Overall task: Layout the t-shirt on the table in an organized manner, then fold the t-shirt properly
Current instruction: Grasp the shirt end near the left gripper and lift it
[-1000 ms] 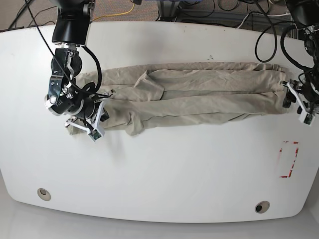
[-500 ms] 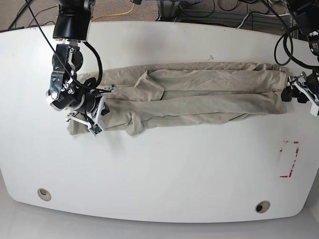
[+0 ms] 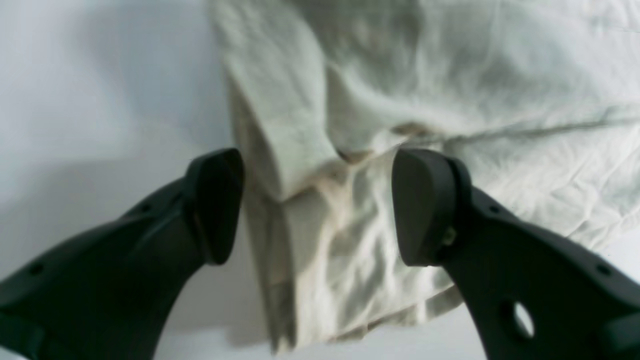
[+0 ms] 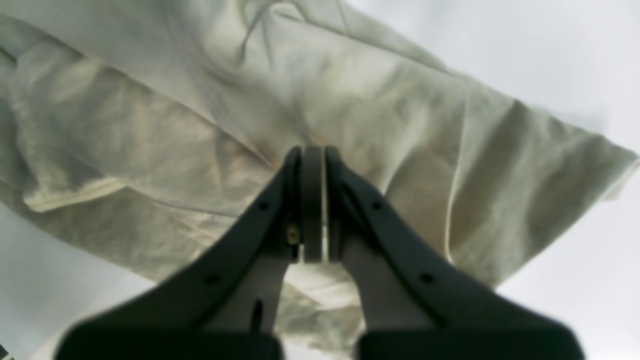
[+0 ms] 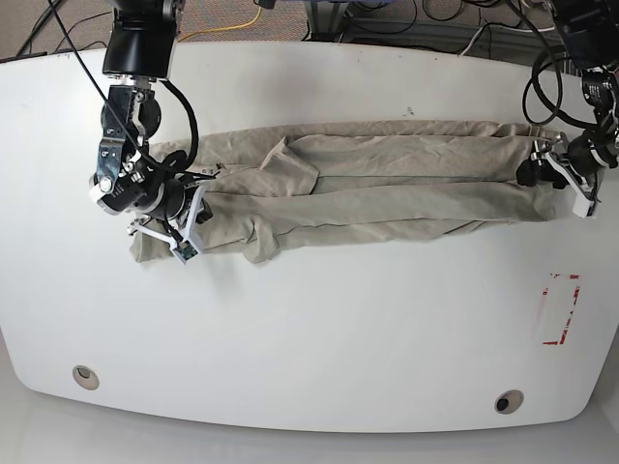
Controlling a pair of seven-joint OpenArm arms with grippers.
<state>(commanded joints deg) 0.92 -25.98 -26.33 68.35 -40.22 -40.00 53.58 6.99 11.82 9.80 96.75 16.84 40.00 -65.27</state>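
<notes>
The table [image 5: 319, 329] carries the shirt [image 5: 387, 188] as a long folded band across its far half; the shirt's end under the right gripper [image 4: 313, 210] is partly hidden by that arm in the base view; that gripper's jaws are pressed together with cloth at their tips, though blur hides whether they pinch it; at the shirt's other end the left gripper [image 3: 317, 205] stands wide, straddling a raised fold.

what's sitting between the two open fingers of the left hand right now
In the left wrist view, the left hand stands open over a bunched fold at the edge of the wrinkled beige cotton t-shirt; nothing else lies between.
</notes>
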